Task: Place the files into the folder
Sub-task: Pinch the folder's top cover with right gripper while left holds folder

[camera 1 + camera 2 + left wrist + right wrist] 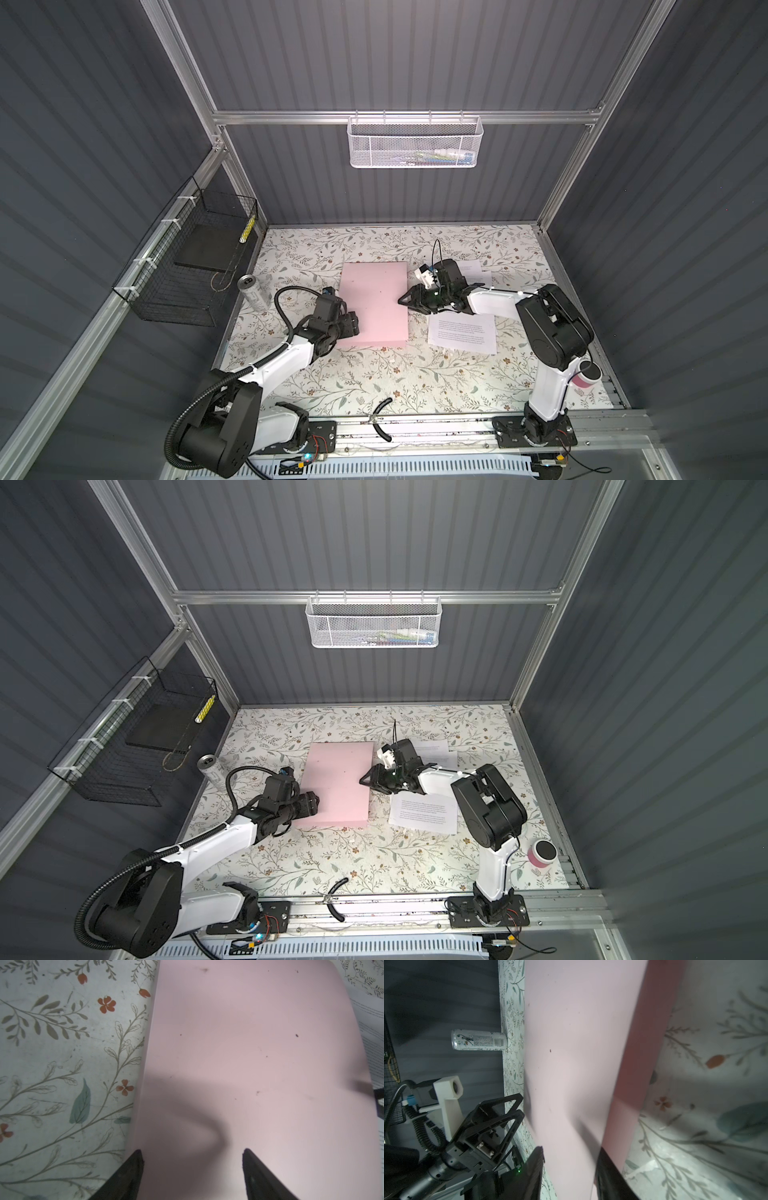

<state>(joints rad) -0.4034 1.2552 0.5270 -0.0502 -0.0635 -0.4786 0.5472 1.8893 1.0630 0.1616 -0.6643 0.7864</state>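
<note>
The left pincer [352, 325], jaws wide apart, sits at the near left corner of the pink folder [374, 286], which lies mid-surface [374, 374]; from there it looks well placed to pin the folder down. The right pincer [402, 300], jaws partly apart about the cover's right edge, should close on the top cover alone and lift slowly. The files [461, 334] lie just beside the folder on its right, not yet inside.
</note>
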